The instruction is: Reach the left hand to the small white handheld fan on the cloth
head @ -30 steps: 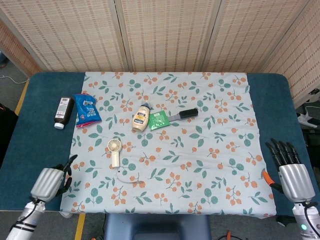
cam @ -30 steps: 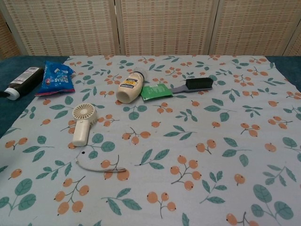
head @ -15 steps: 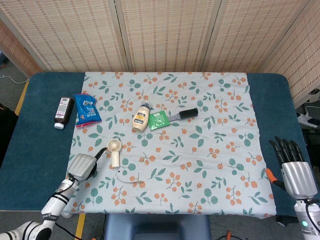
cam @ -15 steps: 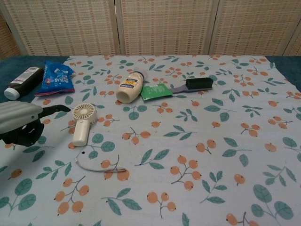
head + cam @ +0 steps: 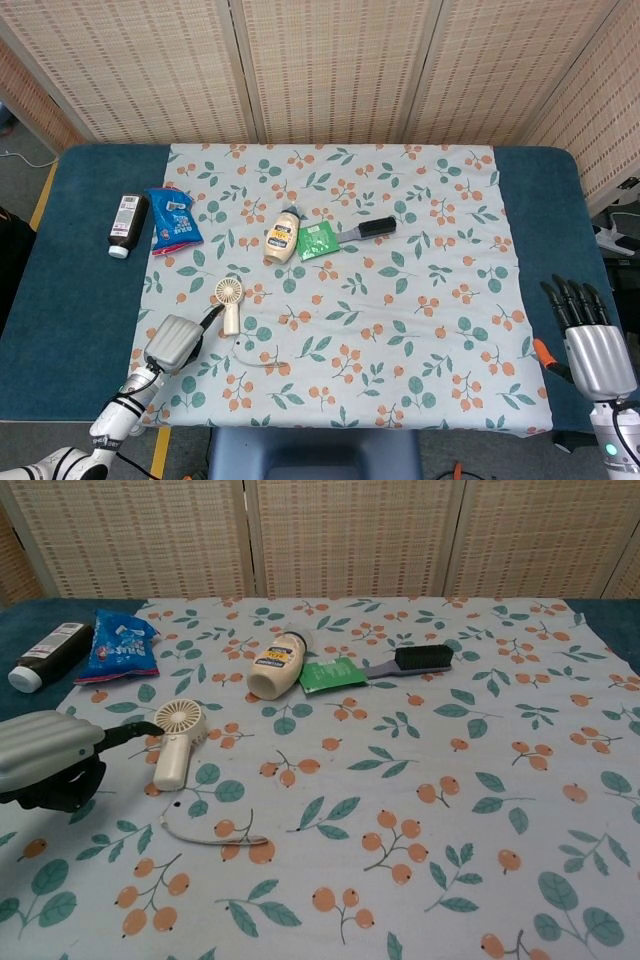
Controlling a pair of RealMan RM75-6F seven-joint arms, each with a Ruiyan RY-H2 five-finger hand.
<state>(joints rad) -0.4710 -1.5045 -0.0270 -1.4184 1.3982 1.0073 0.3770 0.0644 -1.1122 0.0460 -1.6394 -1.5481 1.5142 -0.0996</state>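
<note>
Woven screens (image 5: pixel 330 70) back a blue counter (image 5: pixel 75 300) spread with a leaf-and-berry cloth (image 5: pixel 400 320). The fan (image 5: pixel 228 303) is the landmark: small, cream-white, a round grilled head above a stubby handle, lying flat on the cloth with a thin cord (image 5: pixel 205 835) curling off below its handle. The left hand (image 5: pixel 50 760) sits just left of the fan, one dark finger reaching toward the head, possibly touching it; it holds nothing, though how far its fingers spread is unclear. The right hand (image 5: pixel 585 335) lies far right of the fan, past the cloth's edge, fingers straight and apart, empty. Right of the fan, further back, a sauce bottle, a green packet and a brush lie on the cloth.
</note>
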